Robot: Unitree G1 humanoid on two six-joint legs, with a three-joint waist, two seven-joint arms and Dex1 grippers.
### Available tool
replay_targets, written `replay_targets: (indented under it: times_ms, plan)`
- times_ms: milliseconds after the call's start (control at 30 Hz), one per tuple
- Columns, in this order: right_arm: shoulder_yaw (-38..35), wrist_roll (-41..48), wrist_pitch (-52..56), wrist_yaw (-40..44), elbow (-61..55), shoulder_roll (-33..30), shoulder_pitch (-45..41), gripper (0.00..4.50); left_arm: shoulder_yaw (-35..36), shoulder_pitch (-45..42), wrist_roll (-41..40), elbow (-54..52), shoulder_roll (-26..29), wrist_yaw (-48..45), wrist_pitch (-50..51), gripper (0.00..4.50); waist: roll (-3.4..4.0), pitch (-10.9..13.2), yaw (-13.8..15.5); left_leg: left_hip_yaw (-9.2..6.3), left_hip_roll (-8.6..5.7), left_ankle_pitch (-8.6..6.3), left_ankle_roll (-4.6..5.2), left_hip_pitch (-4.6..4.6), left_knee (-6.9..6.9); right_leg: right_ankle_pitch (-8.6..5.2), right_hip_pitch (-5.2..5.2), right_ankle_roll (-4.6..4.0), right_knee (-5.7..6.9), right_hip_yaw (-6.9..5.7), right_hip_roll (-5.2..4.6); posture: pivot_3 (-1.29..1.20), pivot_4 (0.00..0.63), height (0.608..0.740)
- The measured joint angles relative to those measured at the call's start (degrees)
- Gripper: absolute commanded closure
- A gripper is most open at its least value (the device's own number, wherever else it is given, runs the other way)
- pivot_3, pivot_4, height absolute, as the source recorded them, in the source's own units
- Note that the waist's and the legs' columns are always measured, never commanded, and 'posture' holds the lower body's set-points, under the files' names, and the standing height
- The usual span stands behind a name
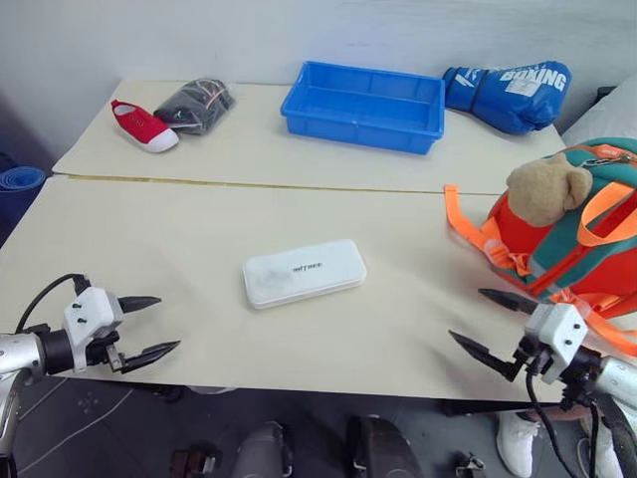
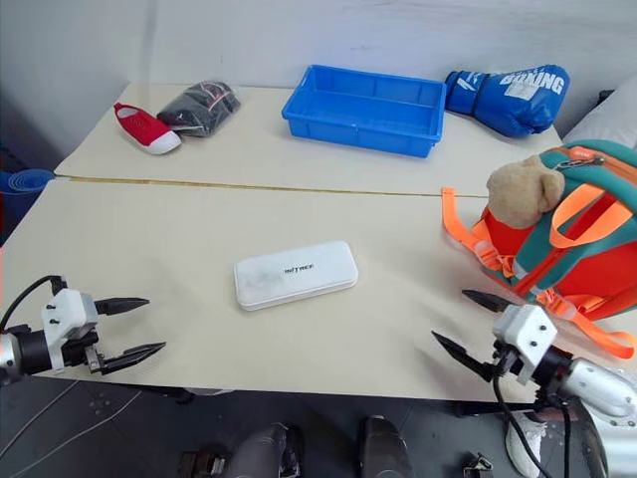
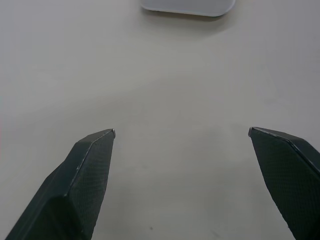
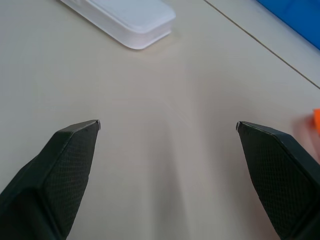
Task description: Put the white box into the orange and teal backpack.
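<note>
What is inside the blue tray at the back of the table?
Nothing visible: the blue tray shows a bare floor. Its near wall hides a thin strip of the floor, so a very flat item there cannot be ruled out.

The two head views look forward and down from above the near edge of the pale beige table (image 1: 199, 229), covering it to the far edge. Each wrist view looks low and close along its own fingers over the tabletop; both share the flat white plastic case (image 4: 125, 20) mid-table.
</note>
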Motion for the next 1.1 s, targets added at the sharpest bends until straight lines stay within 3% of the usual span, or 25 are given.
replay_targets:
  times_ms: [233, 333, 533, 700, 767, 1100]
  plan:
    - [0.61, 0.32, 5.02, -1.23, -0.47, 0.00, -2.07, 0.01, 0.24, -0.40, -1.72, -1.88, -0.12, 0.77, 3.98, 0.00, 0.00, 0.00, -0.26, 0.01, -0.01, 0.05, -0.10, -0.01, 0.07, 0.01, 0.03, 0.01, 0.01, 0.02, -0.01, 0.00, 0.150, 0.740]
    - [2.29, 0.25, 11.66, -5.44, -0.92, -0.01, -8.35, 0.61, -0.61, -0.97, -2.99, -4.73, 0.01, 0.81, 8.92, 0.56, 0.00, 0.00, -0.60, 0.01, 0.01, 0.06, -0.11, 0.02, 0.06, 0.01, -0.01, 0.01, 0.09, 0.03, 0.00, 0.00, 0.150, 0.740]
    - [14.19, -6.95, 17.49, -9.57, 0.87, 1.85, -24.35, 2.73, -4.72, -8.41, -1.70, -10.46, -3.64, 8.70, 13.49, 2.52, 0.05, 0.01, -0.13, -0.02, -0.03, 0.37, -0.05, -0.02, 0.02, -0.03, -0.04, -0.05, 0.14, -0.06, 0.01, 0.00, 0.150, 0.740]
    - [21.14, -14.96, 16.65, -12.52, 11.56, 5.58, -31.86, 4.49, -9.83, -10.37, 1.10, -11.10, -5.62, 13.08, 17.55, 4.17, 0.02, 0.01, -0.17, 0.11, -0.07, 0.31, 0.10, -0.17, 0.18, 0.00, -0.07, 0.00, 0.07, -0.08, 0.01, 0.00, 0.150, 0.740]
    - [22.56, -17.06, 15.57, -13.59, 15.87, 7.44, -34.87, 4.50, -11.33, -12.01, 2.11, -11.15, -6.40, 14.74, 18.89, 4.46, 0.02, 0.01, -0.18, 0.14, -0.08, 0.33, 0.13, -0.17, 0.21, 0.02, -0.07, 0.04, 0.10, -0.07, 0.01, 0.00, 0.150, 0.740]
    - [26.67, -19.29, 13.29, -11.81, 22.04, 12.69, -40.06, 4.50, -14.49, -15.91, 1.66, -12.16, -8.76, 15.99, 24.83, 4.46, 0.02, 0.01, -0.30, 0.12, -0.04, 0.42, 0.04, -0.10, 0.19, 0.02, -0.08, 0.05, 0.51, -0.06, 0.06, 0.00, 0.150, 0.740]
